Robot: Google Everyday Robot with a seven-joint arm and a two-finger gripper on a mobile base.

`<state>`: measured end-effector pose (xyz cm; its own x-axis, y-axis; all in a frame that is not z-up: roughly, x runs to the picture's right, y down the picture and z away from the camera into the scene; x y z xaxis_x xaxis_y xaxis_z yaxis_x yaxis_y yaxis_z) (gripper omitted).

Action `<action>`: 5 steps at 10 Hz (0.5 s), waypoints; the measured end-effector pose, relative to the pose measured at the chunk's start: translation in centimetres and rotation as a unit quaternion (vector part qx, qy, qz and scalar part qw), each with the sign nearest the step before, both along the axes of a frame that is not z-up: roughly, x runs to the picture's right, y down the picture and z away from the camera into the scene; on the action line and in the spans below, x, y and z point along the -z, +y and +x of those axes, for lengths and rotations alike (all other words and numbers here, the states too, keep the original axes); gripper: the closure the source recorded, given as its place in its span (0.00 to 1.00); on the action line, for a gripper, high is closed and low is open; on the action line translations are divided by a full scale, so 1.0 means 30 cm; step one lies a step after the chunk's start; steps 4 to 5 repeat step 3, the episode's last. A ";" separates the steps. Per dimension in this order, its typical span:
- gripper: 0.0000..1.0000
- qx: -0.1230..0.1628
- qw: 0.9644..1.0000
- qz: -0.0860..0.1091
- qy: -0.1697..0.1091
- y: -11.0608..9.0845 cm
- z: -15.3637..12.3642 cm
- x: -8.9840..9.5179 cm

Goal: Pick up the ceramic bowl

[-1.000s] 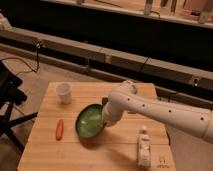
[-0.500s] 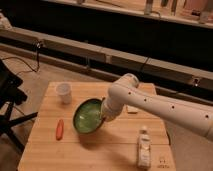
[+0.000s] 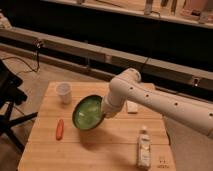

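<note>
The ceramic bowl (image 3: 88, 113) is green and glossy with a dark rim. It is tilted with its inside facing the camera, raised above the wooden table (image 3: 105, 150), and casts a shadow below. My gripper (image 3: 103, 114) is at the bowl's right rim, at the end of the white arm coming from the right. It is shut on the rim and holds the bowl up. The fingertips are mostly hidden behind the bowl.
A small white cup (image 3: 64, 93) stands at the table's back left. An orange carrot-like item (image 3: 60, 128) lies at the left. A pale bottle (image 3: 144, 148) lies at the front right. A small pale block (image 3: 132, 106) sits behind the arm. A black chair (image 3: 7, 102) stands to the left.
The bowl has risen off the table and kept about the same tilt, moving slightly up and left with the gripper. The other items have not moved.
</note>
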<state>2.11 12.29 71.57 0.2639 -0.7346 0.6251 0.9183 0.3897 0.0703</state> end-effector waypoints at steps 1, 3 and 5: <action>1.00 0.000 1.000 0.001 0.000 -0.013 0.024 0.009; 1.00 -0.001 1.000 0.001 0.000 -0.017 0.027 0.012; 1.00 -0.001 1.000 0.001 0.000 -0.017 0.027 0.012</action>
